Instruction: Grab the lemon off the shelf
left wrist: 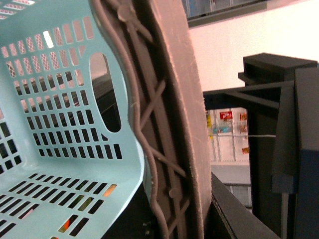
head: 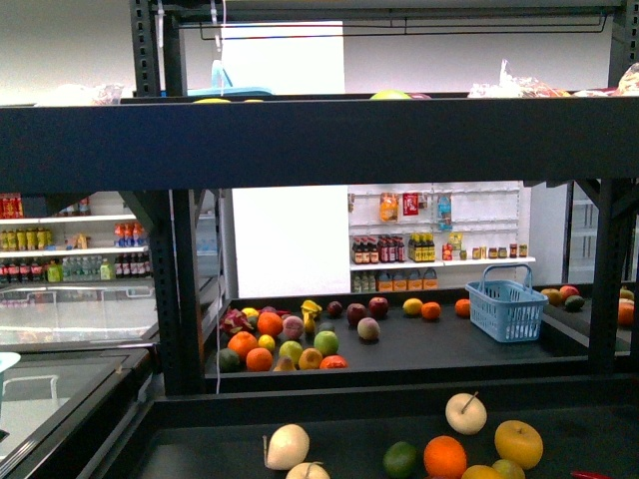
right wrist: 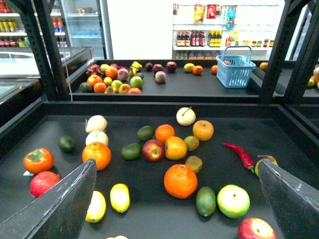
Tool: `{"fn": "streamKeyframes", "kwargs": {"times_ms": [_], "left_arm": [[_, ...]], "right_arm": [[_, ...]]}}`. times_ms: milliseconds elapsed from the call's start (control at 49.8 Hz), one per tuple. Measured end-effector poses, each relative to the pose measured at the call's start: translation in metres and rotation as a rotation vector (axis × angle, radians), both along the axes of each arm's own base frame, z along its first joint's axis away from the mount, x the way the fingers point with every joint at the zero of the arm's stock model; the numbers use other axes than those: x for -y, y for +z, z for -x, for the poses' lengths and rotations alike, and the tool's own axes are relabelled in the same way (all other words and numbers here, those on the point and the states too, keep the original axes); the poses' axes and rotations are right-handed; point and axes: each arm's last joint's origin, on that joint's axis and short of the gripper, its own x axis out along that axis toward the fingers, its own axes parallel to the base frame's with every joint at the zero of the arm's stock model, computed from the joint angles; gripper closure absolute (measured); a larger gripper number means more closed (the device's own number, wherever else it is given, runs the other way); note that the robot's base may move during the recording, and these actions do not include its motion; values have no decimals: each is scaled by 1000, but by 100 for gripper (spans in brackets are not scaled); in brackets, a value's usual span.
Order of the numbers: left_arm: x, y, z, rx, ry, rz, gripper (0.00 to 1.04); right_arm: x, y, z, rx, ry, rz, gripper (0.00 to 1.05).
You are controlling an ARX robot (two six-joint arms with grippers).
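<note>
1. Reading the right wrist view: my right end effector [right wrist: 177, 167] has its fingers [right wrist: 65, 204] spread wide apart and grips nothing. It hangs over the near tier of the shelf [head: 379, 140].
2. Left wrist view: a pale teal basket [left wrist: 60, 124] fills the picture, very close to the lens. Orange patches show through its floor slots, but I cannot identify them. I cannot tell whether my left end effector is apart or together.
3. A blue basket [head: 507, 309] stands on the far tier with its handle upright, to the right of a fruit cluster [head: 285, 344]. I cannot tell what is in it.
4. The lemon [head: 518, 443] lies on the near tier, right of centre in the front view and clear of both fingers. A cream apple [head: 465, 412] sits just behind it to the left. An orange [head: 444, 457] lies near on its left. An orange-yellow fruit [head: 480, 472] lies just beside it on my side.
5. Edges: a raised back lip [right wrist: 149, 107] closes the near tier. Black uprights [right wrist: 47, 50] flank it. The upper tier's front lip crosses the whole front view overhead.
6. Open room: bare tier floor lies between the lemon and a red chili [right wrist: 240, 154], and also on the near tier's left part in the front view.
</note>
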Motion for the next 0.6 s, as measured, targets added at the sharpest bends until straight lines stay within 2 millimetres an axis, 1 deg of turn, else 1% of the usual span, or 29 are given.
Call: {"fn": "streamKeyframes", "kwargs": {"times_ms": [120,221,402,522,602], "left_arm": [[15,12,9,-9,-75,-70,89],[37,35,21,19,-172,-137,91],[71,64,33,63,-309,-194,94],[94,74,40,83,-401,-243,95],[107,76,42,86,-445,-268,95]], "right_arm": [[0,0,0,0,0,0,7],[0,0,0,0,0,0,7],[0,0,0,0,0,0,7],[0,0,0,0,0,0,7],[0,0,0,0,0,0,7]]}}
